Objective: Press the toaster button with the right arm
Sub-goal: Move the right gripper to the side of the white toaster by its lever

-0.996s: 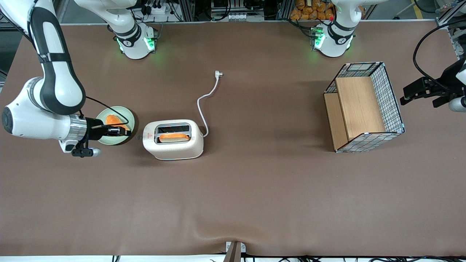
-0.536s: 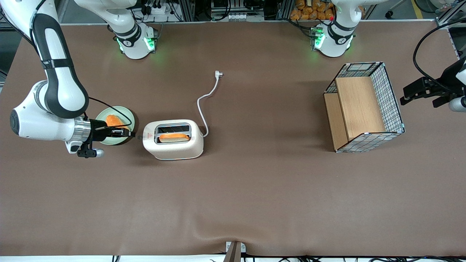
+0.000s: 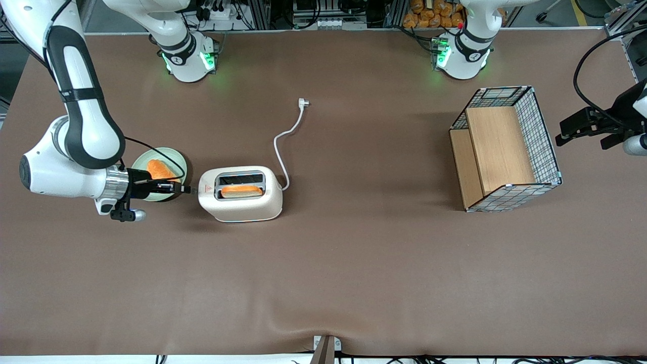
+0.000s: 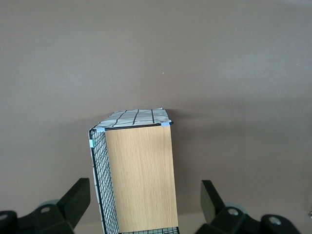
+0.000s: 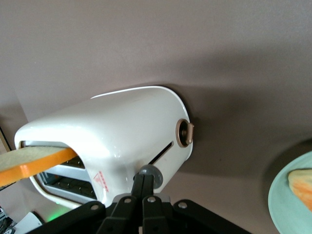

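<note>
The cream-white toaster [image 3: 240, 194] stands on the brown table with an orange toast slice [image 3: 241, 191] in the slot nearer the front camera. It also shows in the right wrist view [image 5: 112, 139]. The red triangle mark [image 3: 206, 189] is on its top at the end facing my right arm [image 3: 76, 126]. My gripper [image 3: 185, 189] is shut, fingers pressed together, with the tips on the grey round toaster button [image 5: 150, 175] at that narrow end. My gripper [image 5: 146, 179] partly covers the button. A round tan dial [image 5: 184, 132] sits on the same end.
A pale green plate [image 3: 160, 173] with an orange bread piece [image 3: 159, 169] lies under my wrist, beside the toaster. The white cord with plug [image 3: 302, 103] runs away from the front camera. A wire basket with wooden shelves [image 3: 505, 147] stands toward the parked arm's end.
My right arm has moved slightly down and toward the toaster's narrow end, bringing the shut fingertips a little closer to the button. The toaster has not moved.
</note>
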